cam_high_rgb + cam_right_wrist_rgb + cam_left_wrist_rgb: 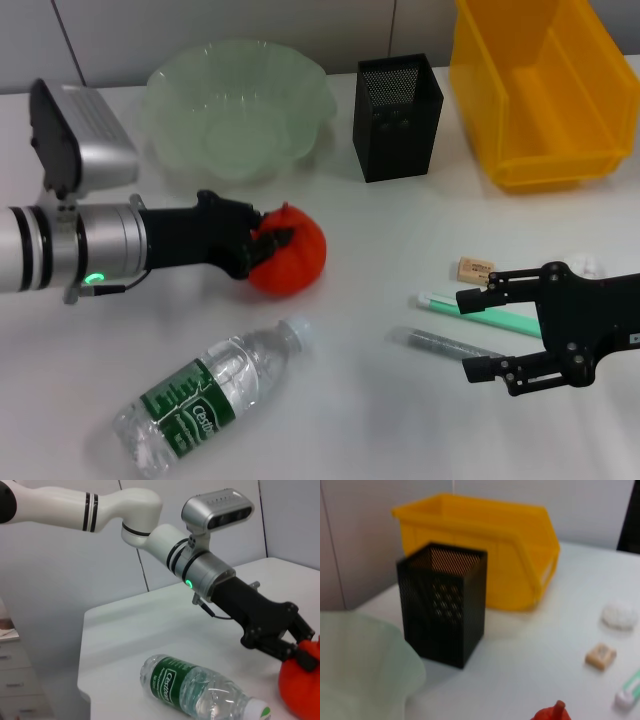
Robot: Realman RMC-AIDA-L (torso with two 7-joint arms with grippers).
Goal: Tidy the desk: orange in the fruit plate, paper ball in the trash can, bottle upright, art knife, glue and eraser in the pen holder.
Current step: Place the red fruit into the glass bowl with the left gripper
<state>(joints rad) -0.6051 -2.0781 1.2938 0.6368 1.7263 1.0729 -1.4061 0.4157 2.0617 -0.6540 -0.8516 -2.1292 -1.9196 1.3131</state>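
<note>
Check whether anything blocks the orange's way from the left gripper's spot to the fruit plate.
Nothing visible does. The left gripper is at the orange, and only bare table lies between it and the fruit plate behind. The pen holder stands off to the side.

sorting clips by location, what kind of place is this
Probably an indoor lab or office desk: a plain white table against a pale panelled wall, with desk items such as a black mesh pen holder, an eraser and a yellow trash can.

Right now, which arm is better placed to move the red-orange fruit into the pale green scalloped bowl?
Left. Its gripper is already closed on the red-orange fruit, near the pale green scalloped bowl; the right gripper hangs open over the sticks.
</note>
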